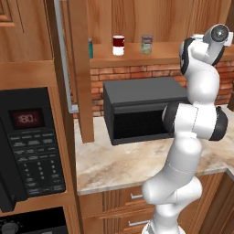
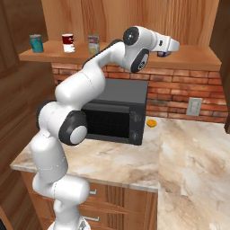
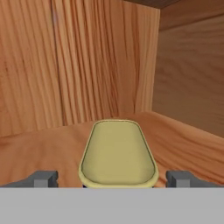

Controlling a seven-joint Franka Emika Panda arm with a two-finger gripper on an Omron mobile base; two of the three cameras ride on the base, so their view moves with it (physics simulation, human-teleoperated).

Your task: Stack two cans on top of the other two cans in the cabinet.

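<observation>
Where the brown wooden cabinet [image 2: 134,18] opens above the counter, its plank back runs in vertical grain down to a thick, smooth shelf [image 2: 197,57], and its tall door [image 1: 77,68] stands swung out with a long silver bar handle [image 1: 64,55] along its edge. Below it a boxy black microwave [image 2: 121,110] sits on the mottled marble counter [image 2: 188,148] against red brick. On the shelf's left end stand three small cylinders in a row: a teal can [image 2: 36,43], a red-and-white can [image 2: 68,42] and a greenish-beige can [image 2: 93,44] with silver rims. At the right end, the gripper [image 3: 111,178] straddles the dark blue can [image 2: 164,53], whose flat yellow top [image 3: 118,152] lies between the small dark fingertips [image 3: 43,178]; the jaws stand wide on either side, and I cannot tell whether they touch it.
</observation>
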